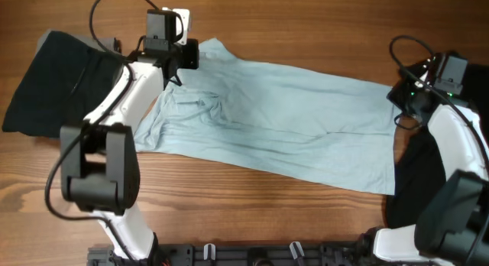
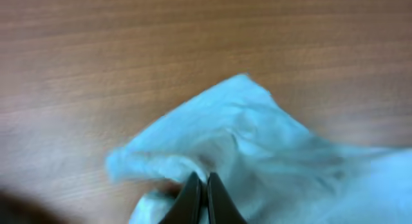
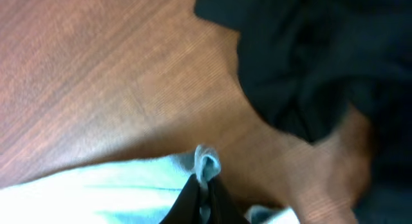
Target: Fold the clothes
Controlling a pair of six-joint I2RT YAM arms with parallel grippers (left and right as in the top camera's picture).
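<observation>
While clamping the left pincer (image 2: 200,185) shut on a puckered ridge of the pale blue T-shirt (image 1: 290,121), pinches too with the right pincer (image 3: 205,188), closed tight on a small tuft of the shirt's edge right at its tips. Stretches with its far edge held up off the wooden table (image 1: 306,21) between the two pincers, creased close to the left one. Leaves one black garment (image 1: 53,82) outward of the left pincer and a second black garment (image 3: 309,56) just outward of the right, the shirt between. Looks like the grasp for a first fold, both far corners taken. Calls next for moving together, keeping the cloth taut, and carrying that edge over to the edge opposite the pincers without snagging the black cloth.
</observation>
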